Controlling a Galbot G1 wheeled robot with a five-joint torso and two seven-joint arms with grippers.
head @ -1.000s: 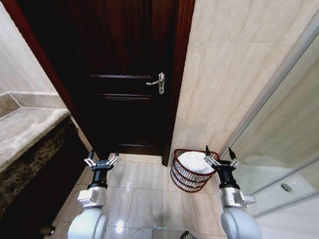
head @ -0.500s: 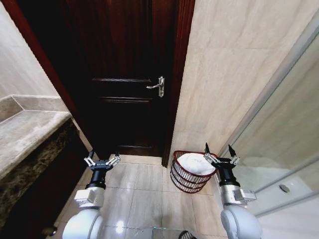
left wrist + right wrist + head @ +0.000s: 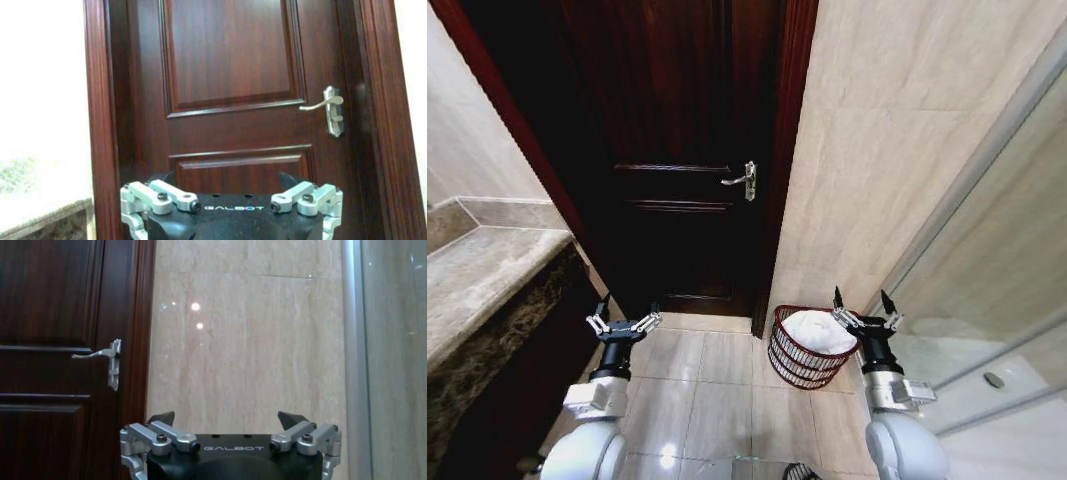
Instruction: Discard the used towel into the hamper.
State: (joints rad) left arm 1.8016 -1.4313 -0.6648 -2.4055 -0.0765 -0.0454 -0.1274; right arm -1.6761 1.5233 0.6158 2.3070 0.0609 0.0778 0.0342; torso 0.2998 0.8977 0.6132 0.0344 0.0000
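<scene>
Beside the dark wooden door (image 3: 682,150), at the foot of the tiled wall (image 3: 877,150) to its right, the hamper (image 3: 805,350) is seen in the head view with the white towel (image 3: 819,327) already heaped inside it, so the discard is judged done. Compared with a second ago, the door handle (image 3: 741,181) and the counter (image 3: 477,280) left of the door are found lower in the picture while towel and hamper keep their relation (a shift of the camera, not of the things). The right gripper (image 3: 859,305) is held just right of the hamper's rim, its fingers spread wide and empty; the left gripper (image 3: 623,322) is parked in front of the door, well left of the hamper, likewise spread and holding nothing.

From the left wrist, the door's panels and lever handle (image 3: 324,105) are faced, and the word GALBOT is read in white on the gripper (image 3: 231,186) body.

From the right wrist, the wall beside the door frame is faced, a glass partition edge (image 3: 352,355) farther from the door; GALBOT is again legible on the gripper (image 3: 231,418), whose black tips stand well apart.
</scene>
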